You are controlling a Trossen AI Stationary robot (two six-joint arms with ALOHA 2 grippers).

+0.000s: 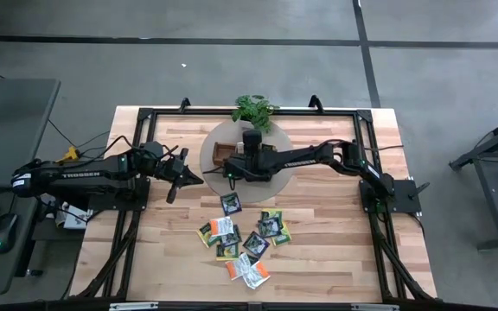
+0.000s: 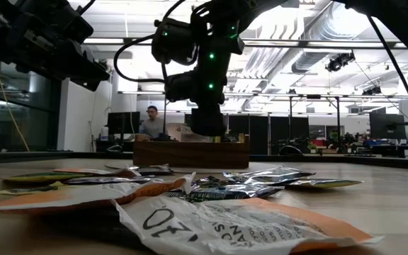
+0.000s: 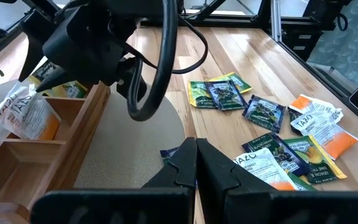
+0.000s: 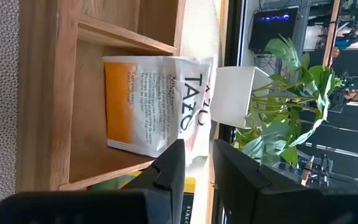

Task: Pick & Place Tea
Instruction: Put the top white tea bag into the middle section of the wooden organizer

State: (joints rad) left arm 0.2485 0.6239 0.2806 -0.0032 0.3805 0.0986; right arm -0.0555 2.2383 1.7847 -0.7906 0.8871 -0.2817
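Observation:
An orange-and-white tea sachet (image 4: 154,106) (image 3: 23,112) stands tilted in a middle compartment of the brown wooden tray (image 4: 42,93) (image 1: 221,152). My right gripper (image 4: 199,163) (image 1: 230,171) is over that compartment, opening. A yellow-green sachet (image 3: 73,90) lies in the neighbouring compartment. The other sachets (image 1: 240,242) (image 3: 272,124) lie scattered flat on the table's near half. My left gripper (image 3: 196,163) (image 1: 188,179) is shut and holds nothing, hovering left of the tray over the round mat's edge. My right gripper has let go of the sachet, whose white printed end (image 4: 194,149) is close to the two fingers. The fingers come from above, pointing down into the compartment. The sachet stands tilted below them, and its orange end (image 4: 114,134) reaches down to the compartment floor.
The tray sits on a round grey mat (image 1: 275,177). A small potted plant (image 1: 253,111) (image 4: 291,81) stands just beyond the tray at the far edge. A black frame (image 1: 145,112) runs around the table. A person (image 2: 151,120) sits in the room behind.

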